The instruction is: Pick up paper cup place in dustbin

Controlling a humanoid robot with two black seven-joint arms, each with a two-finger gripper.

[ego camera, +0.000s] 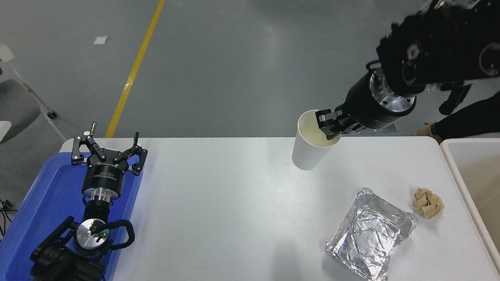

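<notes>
Right gripper (327, 122) clamped on the rim of the paper cup (310, 142) — cup held tilted above the white table (218, 193), dustbin (483, 179) at the right edge, left gripper (107, 149) spread open over the blue tray (43, 202).

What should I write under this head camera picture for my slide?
Right gripper lifts the paper cup by its rim above the table, dustbin waiting at right.
</notes>
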